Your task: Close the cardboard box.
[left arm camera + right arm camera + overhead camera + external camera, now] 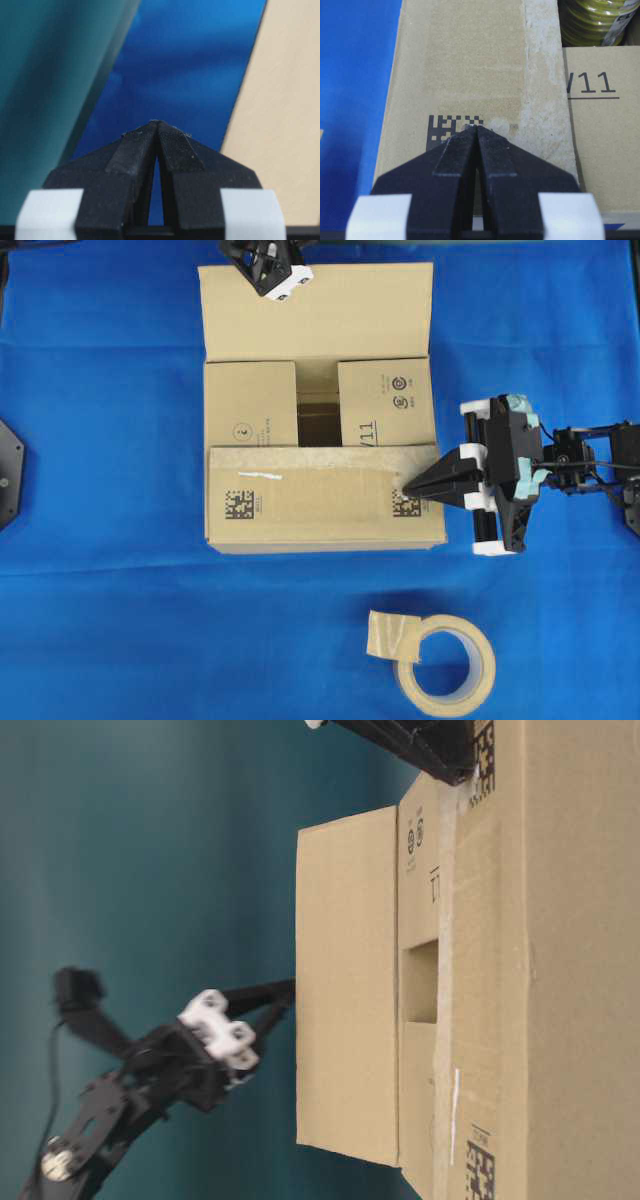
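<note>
The cardboard box (320, 500) stands mid-table. Its two side flaps (250, 390) lie folded in, and the near flap (470, 65) with QR marks lies down over them. The far flap (315, 310) still stands open. My right gripper (405, 488) is shut, its tip resting on the near flap's right end beside a QR mark (445, 130). My left gripper (270, 270) is shut and empty behind the far flap; in the table-level view its tip (290, 988) meets that flap's outer face (345, 980). The left wrist view shows the flap (285, 100) to the right of the shut tips (156, 122).
A beige tape roll (445, 660) with a loose tail lies near the front edge, right of centre. Through the gap between the side flaps a yellow-green coiled item (590, 20) shows inside the box. Blue cloth (100, 490) covers the table.
</note>
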Action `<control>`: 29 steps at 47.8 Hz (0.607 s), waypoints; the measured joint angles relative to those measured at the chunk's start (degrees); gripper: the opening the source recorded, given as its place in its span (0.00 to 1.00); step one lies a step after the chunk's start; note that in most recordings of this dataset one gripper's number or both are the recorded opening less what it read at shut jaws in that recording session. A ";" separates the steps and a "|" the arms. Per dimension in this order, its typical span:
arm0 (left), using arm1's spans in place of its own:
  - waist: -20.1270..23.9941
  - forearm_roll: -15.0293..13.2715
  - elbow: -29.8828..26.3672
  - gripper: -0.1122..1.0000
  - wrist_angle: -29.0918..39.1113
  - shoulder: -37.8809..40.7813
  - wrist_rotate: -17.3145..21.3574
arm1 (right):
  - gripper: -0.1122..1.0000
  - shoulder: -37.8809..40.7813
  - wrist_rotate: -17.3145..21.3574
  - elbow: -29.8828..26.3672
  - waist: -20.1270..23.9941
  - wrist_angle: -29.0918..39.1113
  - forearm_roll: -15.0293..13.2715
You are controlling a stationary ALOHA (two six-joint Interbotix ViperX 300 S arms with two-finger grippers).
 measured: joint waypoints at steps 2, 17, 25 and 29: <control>0.09 0.00 -0.35 0.11 1.05 0.79 0.26 | 0.10 0.00 0.00 -0.09 0.00 -0.09 0.00; -0.09 0.00 -1.23 0.11 3.78 1.67 0.18 | 0.10 0.00 0.00 -0.09 0.00 -0.09 0.00; -1.23 0.26 -1.76 0.11 6.50 1.41 -0.26 | 0.10 0.09 -0.35 0.00 0.00 -0.18 0.00; -1.93 0.26 -2.02 0.11 7.56 0.70 -0.44 | 0.10 0.09 -0.53 0.00 0.00 -0.26 -0.09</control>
